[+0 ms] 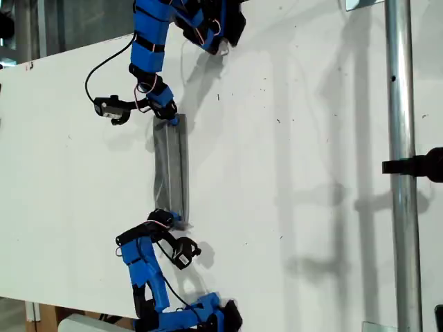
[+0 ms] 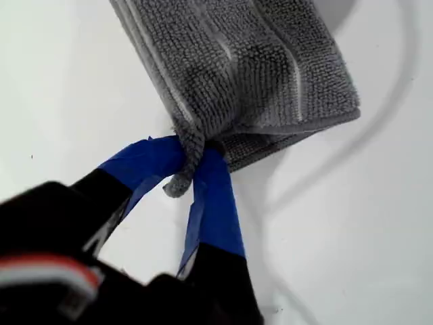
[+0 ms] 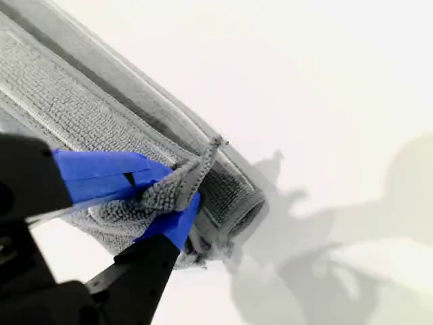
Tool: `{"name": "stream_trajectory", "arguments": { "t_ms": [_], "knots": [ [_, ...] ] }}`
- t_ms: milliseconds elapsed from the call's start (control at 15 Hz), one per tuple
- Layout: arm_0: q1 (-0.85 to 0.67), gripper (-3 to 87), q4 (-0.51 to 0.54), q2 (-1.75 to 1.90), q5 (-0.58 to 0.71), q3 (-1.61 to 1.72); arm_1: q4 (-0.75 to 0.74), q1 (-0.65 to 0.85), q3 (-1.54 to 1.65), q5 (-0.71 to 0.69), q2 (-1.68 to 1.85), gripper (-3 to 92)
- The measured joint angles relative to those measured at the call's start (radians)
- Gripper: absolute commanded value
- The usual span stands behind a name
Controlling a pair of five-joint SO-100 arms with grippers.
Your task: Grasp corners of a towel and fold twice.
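Note:
The grey striped towel lies folded into a narrow strip on the white table, in the left half of the exterior view. One blue-taped gripper sits at the strip's upper end and another at its lower end. The wrist views do not show which arm is which. My first gripper is shut on a corner at one end of the towel. My second gripper is shut on a bunched corner of the towel, whose layers are stacked there.
A vertical metal pole with a black clamp stands at the exterior view's right. Black cables trail from the upper arm. The table's edges run across the exterior view's upper left and lower left.

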Motion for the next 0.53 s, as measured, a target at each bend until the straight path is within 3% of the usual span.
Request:
{"name": "stream_trajectory", "arguments": {
  "t_ms": [133, 267, 533],
  "knots": [
    [0.000, 14.6, 0.000, -0.077, -0.015, -0.025, -0.020, 0.020, -0.003, 0.000, -0.094, 1.3],
    [-0.006, 25.1, 0.006, -0.087, -0.035, -0.025, 0.000, 0.038, -0.032, 0.000, -0.127, 15.8],
    [-0.049, 20.7, 0.080, 0.028, -0.084, 0.005, 0.190, 0.044, -0.060, 0.052, -0.015, 23.5]
  ]
}}
